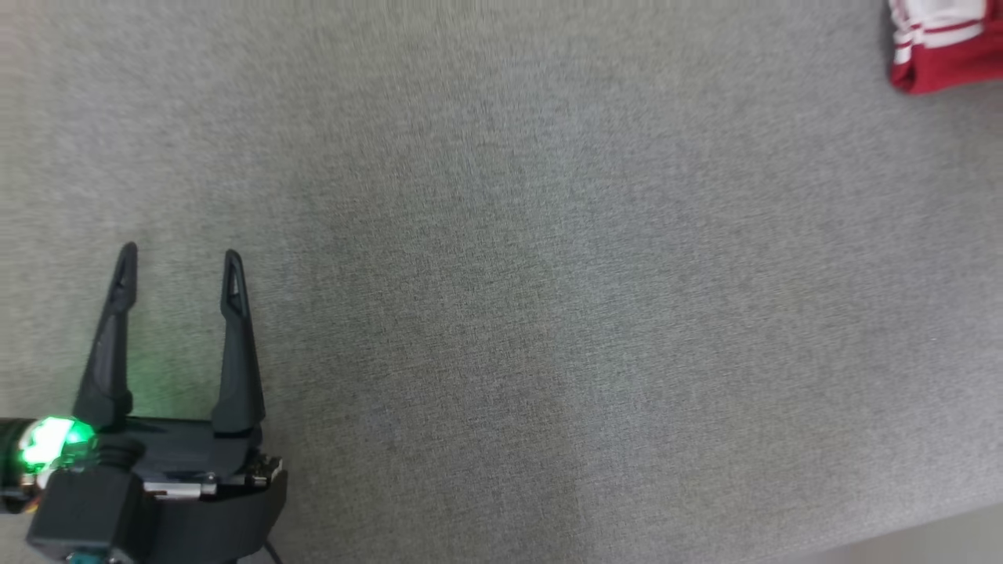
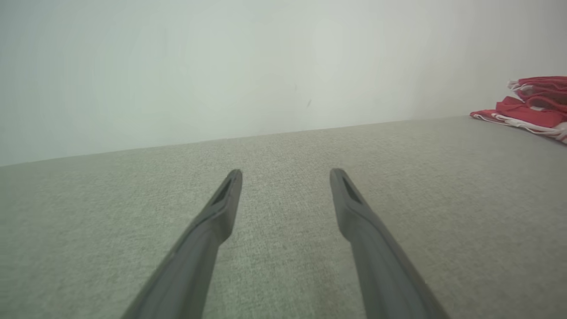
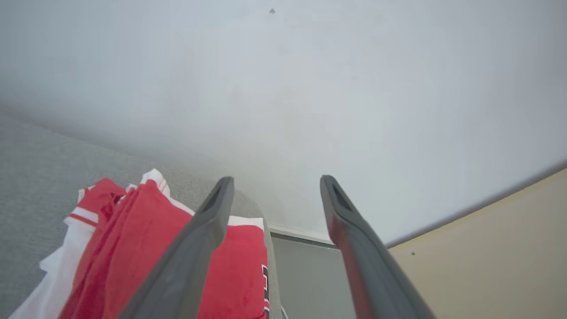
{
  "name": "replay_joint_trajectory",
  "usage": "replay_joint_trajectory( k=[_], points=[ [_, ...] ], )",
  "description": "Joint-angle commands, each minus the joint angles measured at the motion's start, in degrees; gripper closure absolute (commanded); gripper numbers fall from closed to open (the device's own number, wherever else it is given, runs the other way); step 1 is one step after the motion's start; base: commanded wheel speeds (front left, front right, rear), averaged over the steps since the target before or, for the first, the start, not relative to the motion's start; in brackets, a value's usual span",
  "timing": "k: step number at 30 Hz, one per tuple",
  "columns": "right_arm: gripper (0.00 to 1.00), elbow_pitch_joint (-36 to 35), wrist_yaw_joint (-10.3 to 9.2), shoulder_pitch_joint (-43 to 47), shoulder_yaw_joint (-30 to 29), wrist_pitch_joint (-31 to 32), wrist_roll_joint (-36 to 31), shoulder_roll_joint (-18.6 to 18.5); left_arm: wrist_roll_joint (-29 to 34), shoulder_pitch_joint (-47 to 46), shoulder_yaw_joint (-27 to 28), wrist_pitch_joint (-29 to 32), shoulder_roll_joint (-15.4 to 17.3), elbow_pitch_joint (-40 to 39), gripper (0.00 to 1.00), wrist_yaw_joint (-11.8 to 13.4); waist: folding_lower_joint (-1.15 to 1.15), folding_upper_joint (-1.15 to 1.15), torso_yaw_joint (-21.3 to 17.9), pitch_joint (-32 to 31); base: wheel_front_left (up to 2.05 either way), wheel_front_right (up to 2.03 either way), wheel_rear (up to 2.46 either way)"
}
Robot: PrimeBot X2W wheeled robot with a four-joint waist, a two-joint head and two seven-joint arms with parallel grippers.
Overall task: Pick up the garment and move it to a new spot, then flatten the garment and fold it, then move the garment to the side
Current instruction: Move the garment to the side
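Mostly bare grey tabletop (image 1: 548,313) here. Garment (image 1: 940,47), red with white stripes, bunched up way off in the far right corner of the head view. Cut off by the top and right edges, so no telling its full shape. Shows up again in the left wrist view at the right edge, folded over itself in layers close to the pale wall (image 2: 221,66), chopped by the frame there too.

Left tool (image 1: 180,254) sitting at lower left, well apart from the garment. Fingers spread wide, not holding a thing, just woven tabletop underneath. Green light (image 1: 51,442) glowing on the wrist and tinting the surface around it. Open tabletop all the way from there to the garment.

Right tool (image 3: 276,179) up over the garment at the tabletop's corner, also spread wide, no cloth pinched. Finger (image 3: 190,257) on that view's left crossing in front of the red cloth and hiding a chunk of it. Not touching, just hanging above. Some black lettering (image 3: 265,277) near the garment's edge, too cut off to read. Past the tabletop edge, grey floor at the foot of the wall and a beige panel (image 3: 487,248) at right. Head view a bit smeared overall, wall hazy in both wrist views.
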Motion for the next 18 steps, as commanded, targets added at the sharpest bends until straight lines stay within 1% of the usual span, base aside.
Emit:
replay_joint_trajectory(
  k=[1, 4, 6, 9, 15, 18],
  points=[
    [0.00, -0.46, -0.19, 0.97, -0.88, -0.86, 1.61, 0.94, -0.28, 0.66, -0.01, -0.33, -0.27, 0.50, 0.00, 0.23, 0.00, 0.00, 1.07, -3.17, 0.00, 0.00, 0.00],
    [0.00, -2.42, -0.18, 2.11, -2.50, -2.48, 2.19, 2.43, -1.42, 1.98, 0.46, -0.45, -0.58, 2.11, 0.00, 0.38, 0.00, 0.00, 1.53, -6.59, 0.00, 0.00, 0.00],
    [0.00, -4.32, -0.18, 3.57, -3.36, -2.83, 2.43, 4.04, -2.18, 2.94, 0.70, -0.56, -0.85, 3.02, 0.00, 0.38, 0.00, 0.00, 1.75, -8.85, 0.00, 0.00, 0.00],
    [0.00, -9.28, -0.19, 5.50, -6.23, -2.93, 2.85, 5.55, -3.35, 4.29, 1.41, -0.57, -1.24, 3.80, 0.00, 0.64, 0.00, 0.00, 2.04, -11.98, 0.00, 0.00, 0.00],
    [0.00, -20.08, -0.18, 15.76, -13.29, -2.94, 0.50, 8.55, -4.84, 7.24, 2.71, -0.55, -2.12, 5.80, 0.00, 0.70, 0.00, 0.00, 2.70, -18.42, 0.00, 0.00, 0.00],
    [0.00, -24.58, -0.18, 22.61, -17.29, -2.94, -0.55, 10.26, -5.51, 8.93, 3.32, -0.55, -2.57, 6.86, 0.00, 0.68, 0.00, 0.00, 3.31, -21.22, 0.00, 0.00, 0.00]
  ],
)
